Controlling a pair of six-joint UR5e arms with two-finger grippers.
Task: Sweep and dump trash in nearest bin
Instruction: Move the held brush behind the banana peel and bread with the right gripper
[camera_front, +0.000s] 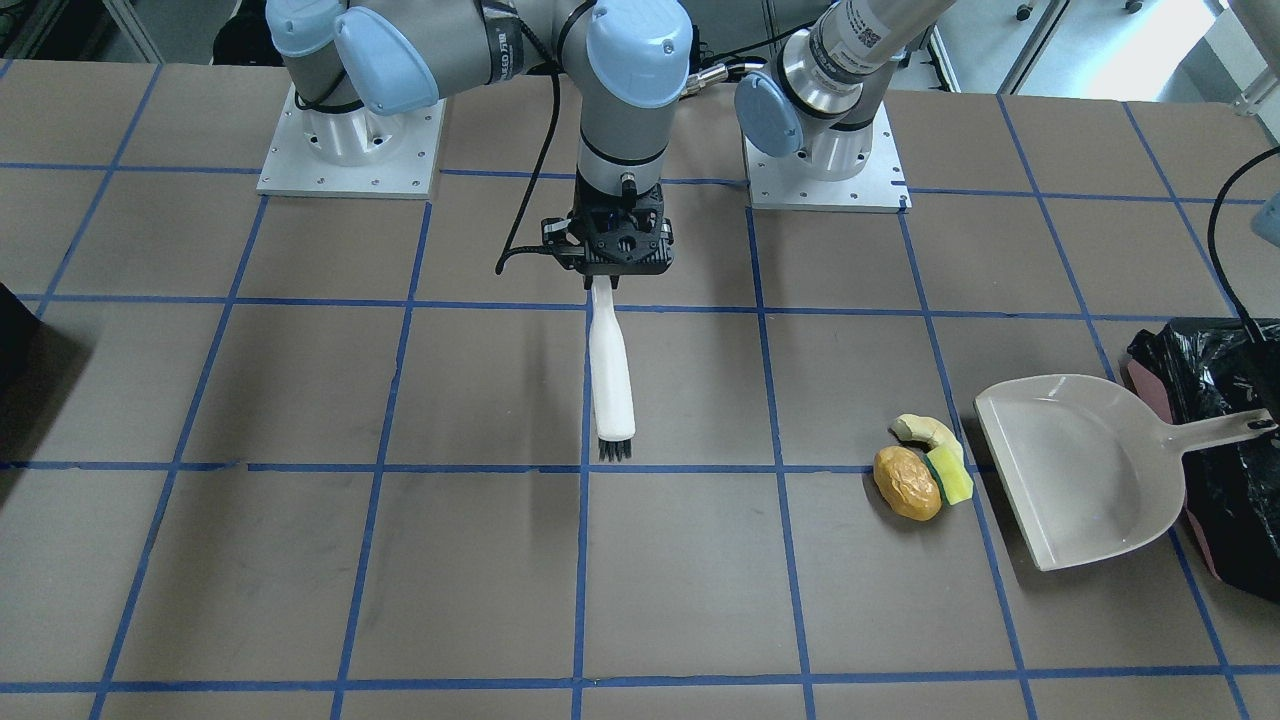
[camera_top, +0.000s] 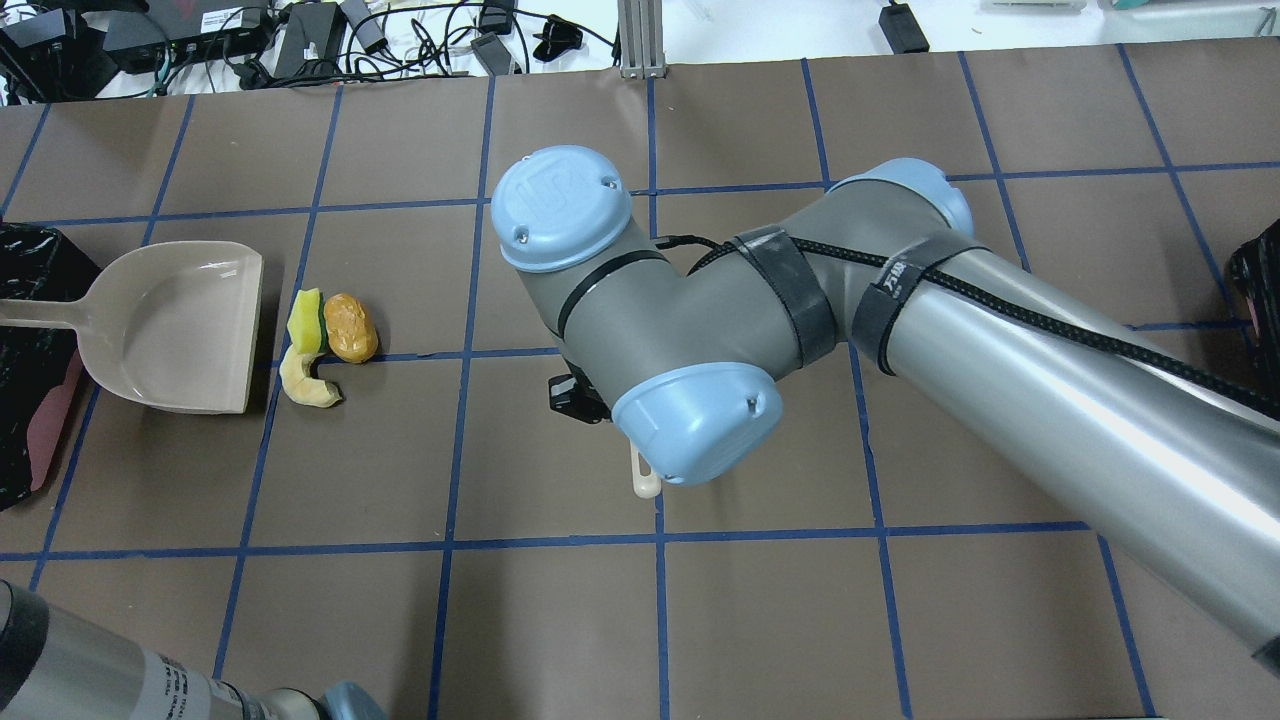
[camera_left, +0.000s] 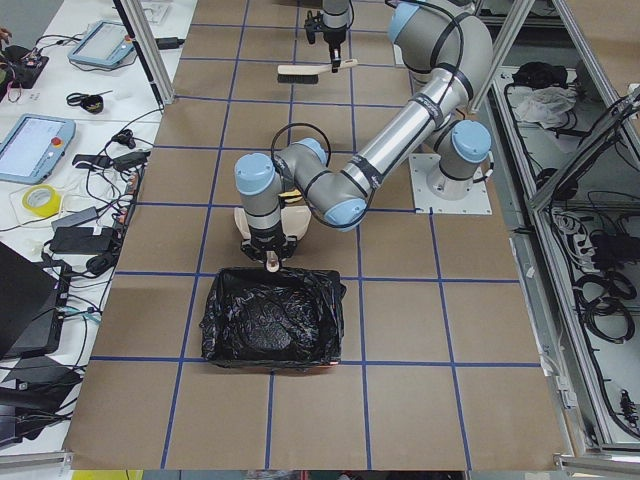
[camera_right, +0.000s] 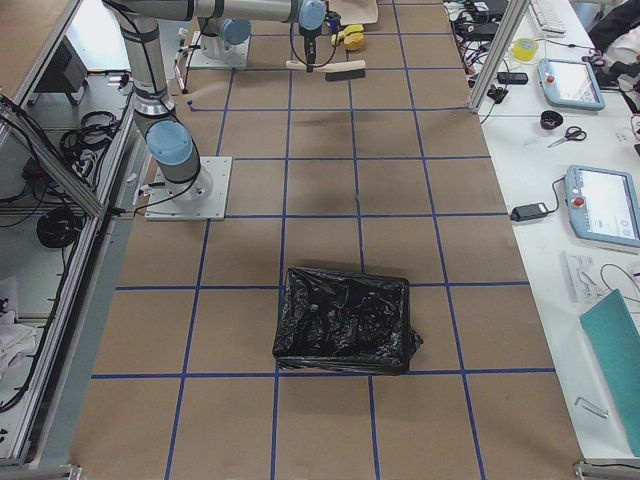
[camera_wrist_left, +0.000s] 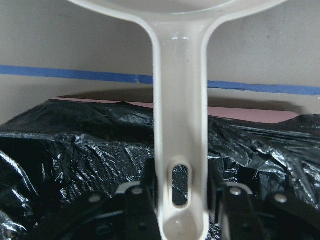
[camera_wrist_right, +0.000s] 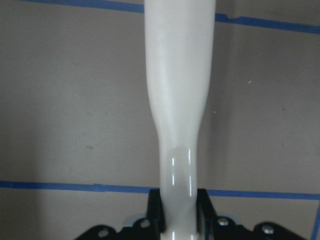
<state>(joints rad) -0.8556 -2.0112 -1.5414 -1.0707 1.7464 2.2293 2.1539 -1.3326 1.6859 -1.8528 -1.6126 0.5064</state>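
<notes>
Right pincer (camera_front: 610, 282) clamped on the white brush (camera_front: 611, 375) by its handle, left pincer (camera_wrist_left: 181, 195) gripping the dustpan (camera_front: 1075, 470) by its handle over the bin (camera_front: 1200, 365) — seen from the front, the trash (camera_front: 925, 465) lies on the tabletop (camera_front: 300, 560) at 4 o'clock from the right pincer, just beside the dustpan mouth.

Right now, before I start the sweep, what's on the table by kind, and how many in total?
Trash scraps: 3 (wrinkled orange-brown lump, pale yellow curved peel, green-and-yellow sponge chunk)
Beige plastic dustpan: 1
White-handled brush: 1
Black-bag-lined bins: 2 (pink-sided bin, opposite-end bin)
Total: 7
</notes>
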